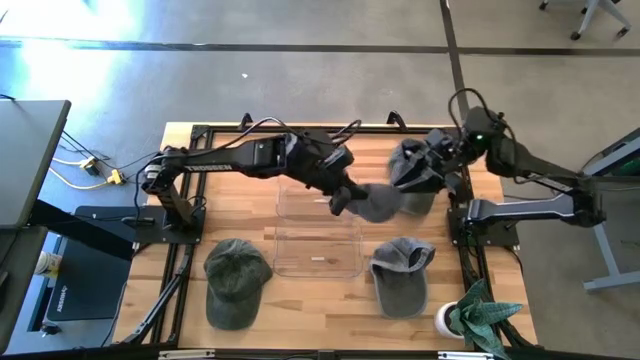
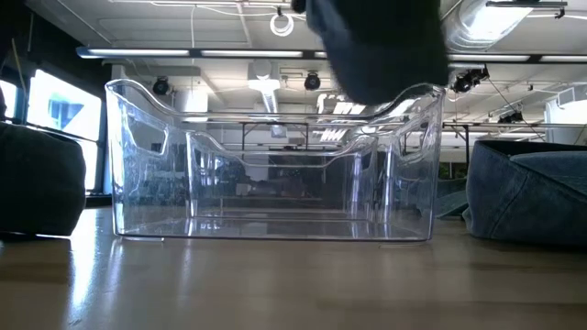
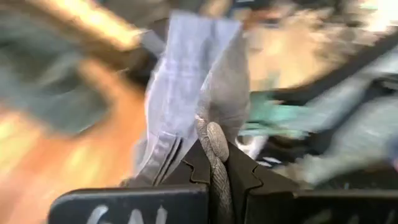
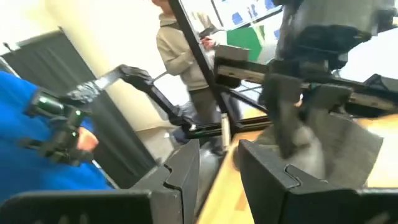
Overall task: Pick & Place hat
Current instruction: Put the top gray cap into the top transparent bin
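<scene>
Wooden table (image 1: 300,290) carries a clear bin (image 1: 318,228) at centre, a green hat (image 1: 236,280) near its front left, a grey hat (image 1: 402,275) front right. Left gripper (image 1: 343,198) is clamped on the crown of a dark grey hat (image 1: 385,200), hanging above the bin's right wall. Right gripper (image 1: 425,172), jaws parted and empty, sits beside it towards the table's back-right corner. Judgement: swing left until the hat is over the bin's middle, lower, then release. Hat's long axis runs left-right, crown towards the left edge.
</scene>
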### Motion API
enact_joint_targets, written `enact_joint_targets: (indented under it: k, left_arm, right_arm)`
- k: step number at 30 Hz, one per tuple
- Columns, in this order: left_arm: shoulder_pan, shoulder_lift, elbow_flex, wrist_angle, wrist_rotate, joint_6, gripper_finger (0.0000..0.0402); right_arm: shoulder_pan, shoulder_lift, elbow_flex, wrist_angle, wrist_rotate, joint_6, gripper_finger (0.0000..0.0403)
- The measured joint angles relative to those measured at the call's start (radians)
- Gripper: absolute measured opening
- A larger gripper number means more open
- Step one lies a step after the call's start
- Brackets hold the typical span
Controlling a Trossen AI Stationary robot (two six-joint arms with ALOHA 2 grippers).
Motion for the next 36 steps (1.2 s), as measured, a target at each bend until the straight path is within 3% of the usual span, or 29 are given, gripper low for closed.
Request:
enact_joint_targets:
  k: [6,9,12,17,20,29,33,36]
  left_arm:
    - [-0.015,-0.036,-0.001,-0.170,-0.304,-0.108,0.0001]
    - [-0.027,-0.050,0.006,-0.157,-0.431,-0.155,0.0001]
    - [-0.048,-0.085,0.000,-0.281,-0.590,-0.210,0.0001]
    - [-0.095,-0.083,0.001,-0.500,-0.822,-0.429,0.0000]
    - [-0.129,-0.074,-0.002,-0.561,-0.905,-0.519,0.0000]
    - [-0.149,-0.004,-0.143,-0.541,-1.108,-0.756,0.0000]
    - [-0.146,0.006,-0.161,-0.428,-1.156,-0.761,0.0000]
    - [-0.143,0.018,-0.170,-0.432,-1.158,-0.747,0.0000]
  right_arm:
    - [-0.038,-0.041,0.001,-0.061,0.023,-0.077,0.0102]
    - [-0.052,-0.051,0.001,-0.064,0.022,-0.091,0.0101]
    - [-0.064,-0.049,0.001,-0.067,0.023,-0.106,0.0103]
    - [-0.079,-0.046,0.001,-0.068,0.024,-0.126,0.0102]
    - [-0.079,-0.046,0.001,-0.066,0.023,-0.145,0.0101]
    - [-0.078,-0.046,0.000,-0.066,0.030,-0.158,0.0099]
    - [-0.079,-0.046,0.000,-0.066,0.031,-0.136,0.0099]
    - [-0.079,-0.046,0.000,-0.066,0.031,-0.124,0.0099]
